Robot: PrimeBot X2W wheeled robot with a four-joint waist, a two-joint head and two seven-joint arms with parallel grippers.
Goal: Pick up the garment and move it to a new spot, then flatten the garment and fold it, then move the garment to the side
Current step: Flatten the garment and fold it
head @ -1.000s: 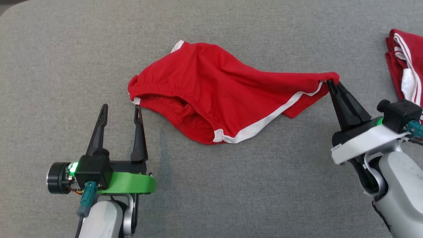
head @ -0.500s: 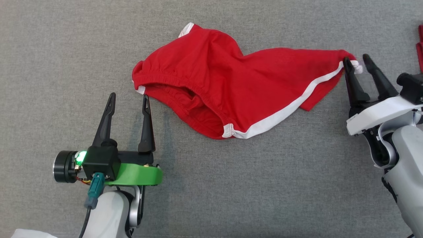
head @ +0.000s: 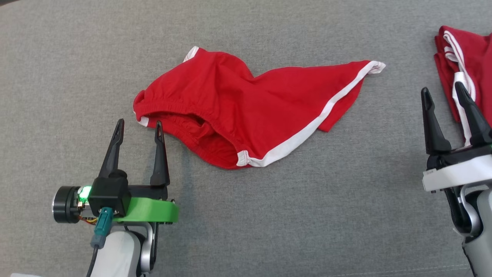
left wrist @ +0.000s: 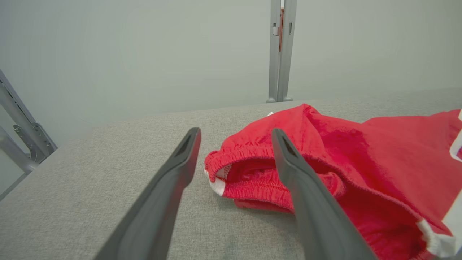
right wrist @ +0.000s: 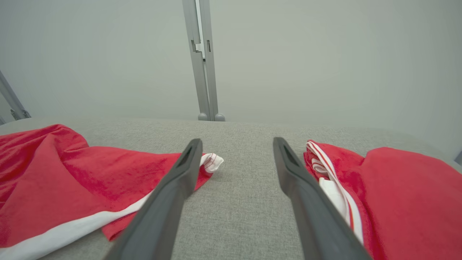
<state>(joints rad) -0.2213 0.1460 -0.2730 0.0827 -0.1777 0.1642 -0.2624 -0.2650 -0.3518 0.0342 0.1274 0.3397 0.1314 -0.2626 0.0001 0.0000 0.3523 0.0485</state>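
**Red shorts (head: 250, 111) lying crumpled on a grey padded surface (head: 307, 215), between two open claws.**
Long axis runs sideways, claw to claw; the waistband lies just beside the right fingertip of the left claw (head: 139, 122), opening toward it; the white-edged leg corner points away, ahead and left of the right claw (head: 441, 87); both claws point fingers forward, spread wide, holding nothing; two garments: the folded red garment (head: 474, 57) lies just beside the right claw's right finger.
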